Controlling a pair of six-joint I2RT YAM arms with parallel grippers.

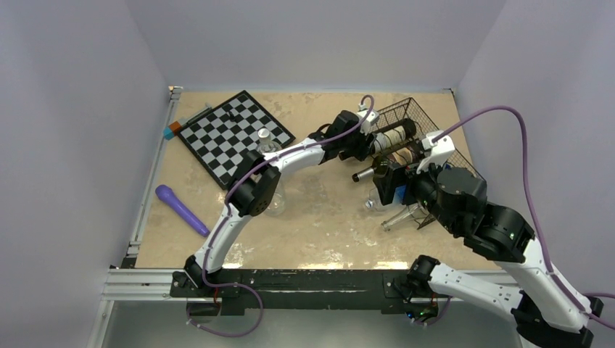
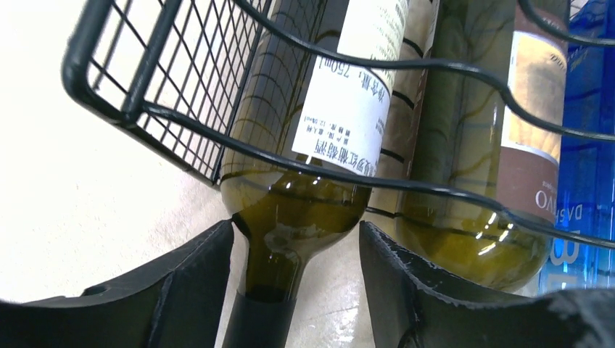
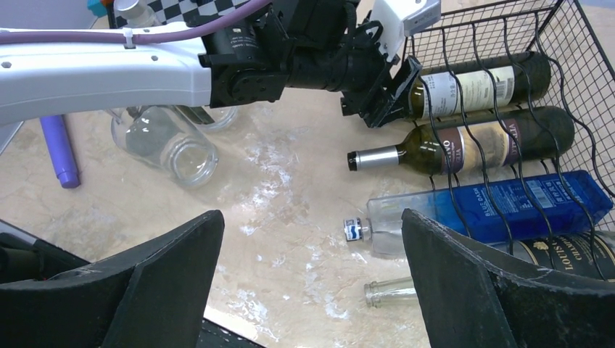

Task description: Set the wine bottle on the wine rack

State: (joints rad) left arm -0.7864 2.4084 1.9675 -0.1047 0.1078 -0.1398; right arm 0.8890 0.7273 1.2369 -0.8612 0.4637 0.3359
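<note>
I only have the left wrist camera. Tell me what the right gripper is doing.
Observer: The right gripper is open and empty, above the table in front of the wine rack.
Operator: Count the bottles in the rack.
Observer: At least four show: the white-labelled wine bottle, whose neck sits between the open left gripper fingers, then a brown-labelled bottle, a blue bottle and a dark bottle.
Operator: Report anything else on the table near my arm.
Observer: A clear glass jar sits on the table beneath the left arm.
</note>
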